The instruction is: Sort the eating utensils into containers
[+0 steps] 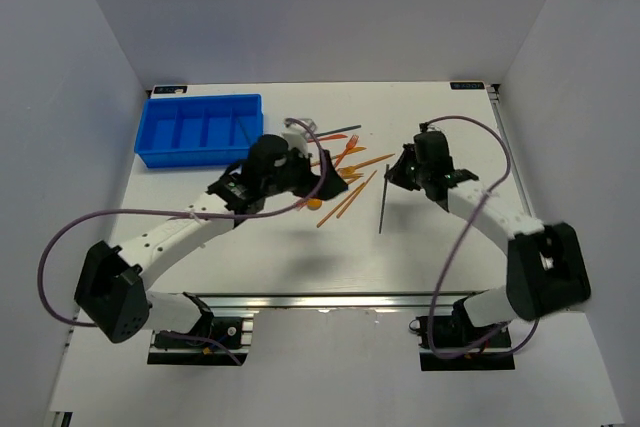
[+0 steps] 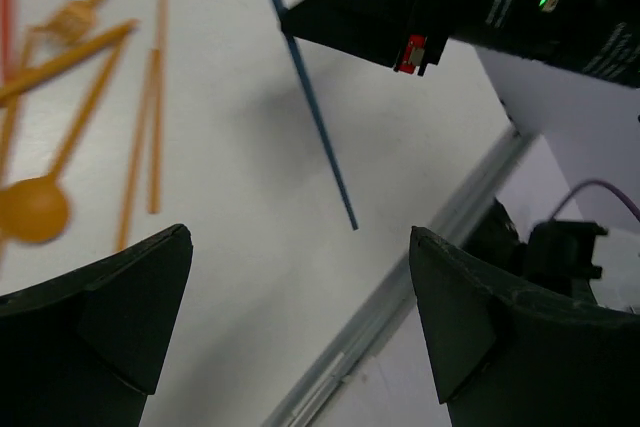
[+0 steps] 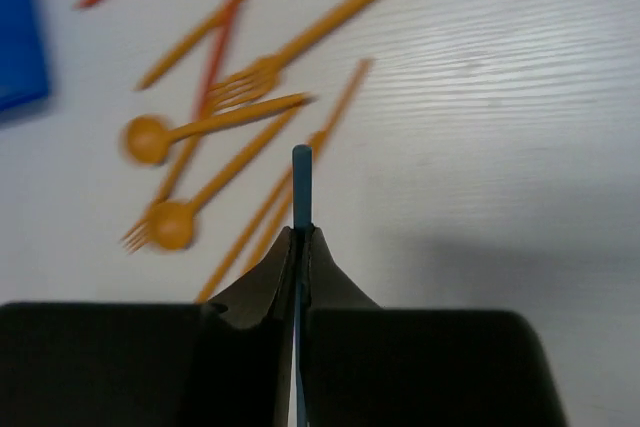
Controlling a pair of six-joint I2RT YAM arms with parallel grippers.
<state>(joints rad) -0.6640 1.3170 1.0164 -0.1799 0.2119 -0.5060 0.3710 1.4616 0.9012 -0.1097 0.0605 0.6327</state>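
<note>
My right gripper [image 1: 398, 173] is shut on a dark grey-blue stick [image 1: 383, 203], which pokes out past the fingertips in the right wrist view [image 3: 302, 182]. In the left wrist view the stick [image 2: 318, 117] hangs from the right gripper [image 2: 400, 17], a little above the table. My left gripper [image 1: 326, 185] is open and empty [image 2: 300, 317], beside the pile of orange and red utensils [image 1: 345, 160]. An orange spoon [image 2: 30, 209] and orange sticks [image 2: 154, 117] lie to its left. The blue tray [image 1: 200, 130] stands at the back left.
Orange spoons [image 3: 172, 224] and a fork [image 3: 245, 82] lie ahead of the right gripper, and a tray corner [image 3: 20, 37] shows far left. The table's near edge rail [image 2: 400, 302] runs below the left gripper. White walls enclose the table.
</note>
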